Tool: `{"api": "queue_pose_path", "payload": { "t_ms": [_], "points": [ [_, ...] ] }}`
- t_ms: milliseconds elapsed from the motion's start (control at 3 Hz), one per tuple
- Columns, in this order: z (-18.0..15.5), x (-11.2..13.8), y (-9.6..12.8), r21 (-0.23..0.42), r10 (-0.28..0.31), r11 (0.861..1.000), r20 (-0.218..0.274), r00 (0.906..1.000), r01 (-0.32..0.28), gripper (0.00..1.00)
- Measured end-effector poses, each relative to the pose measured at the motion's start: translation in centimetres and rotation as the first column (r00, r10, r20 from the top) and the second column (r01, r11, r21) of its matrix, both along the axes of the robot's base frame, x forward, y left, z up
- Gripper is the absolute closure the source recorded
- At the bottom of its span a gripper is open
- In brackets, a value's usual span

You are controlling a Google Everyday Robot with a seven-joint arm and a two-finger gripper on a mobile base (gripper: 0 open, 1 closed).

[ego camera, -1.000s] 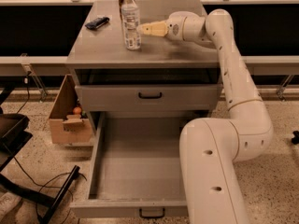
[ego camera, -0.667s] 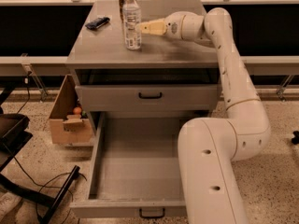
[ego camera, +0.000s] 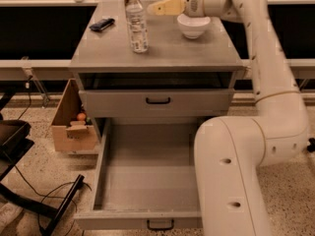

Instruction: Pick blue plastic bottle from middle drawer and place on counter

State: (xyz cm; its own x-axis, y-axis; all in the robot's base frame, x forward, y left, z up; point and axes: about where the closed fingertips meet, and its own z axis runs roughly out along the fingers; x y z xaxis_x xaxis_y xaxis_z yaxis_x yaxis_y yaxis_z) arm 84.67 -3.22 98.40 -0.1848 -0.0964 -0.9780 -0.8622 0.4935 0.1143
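Observation:
The blue plastic bottle [ego camera: 136,21], clear with a white cap and a pale label, stands upright on the grey counter [ego camera: 162,50], left of centre. My gripper [ego camera: 156,7] hovers above the counter to the right of the bottle's cap. It is open, empty and clear of the bottle. The middle drawer [ego camera: 147,181] is pulled fully out at the bottom. Its grey floor is bare and its black loop handle [ego camera: 160,224] is at the front edge.
A white bowl [ego camera: 193,26] sits on the counter under my wrist. A small black object [ego camera: 102,24] lies at the counter's back left. A shut drawer front [ego camera: 157,101] sits above the open drawer. A cardboard box [ego camera: 74,124] stands on the floor at left. My arm fills the right side.
My gripper has risen from beside the bottle's middle to cap height, uncovering the white bowl. The bottle stays upright in the same spot.

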Motion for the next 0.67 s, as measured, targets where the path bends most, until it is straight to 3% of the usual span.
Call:
{"api": "queue_pose_path", "payload": {
  "t_ms": [333,667],
  "points": [
    [-1.8,-0.9,-5.6,-0.159,-0.142,0.980,-0.135,0.9806,0.120,0.00],
    [-6.0,-3.6,-11.5,-0.348,-0.321,0.917,-0.348,0.8806,0.197,0.00]
  ]
}}
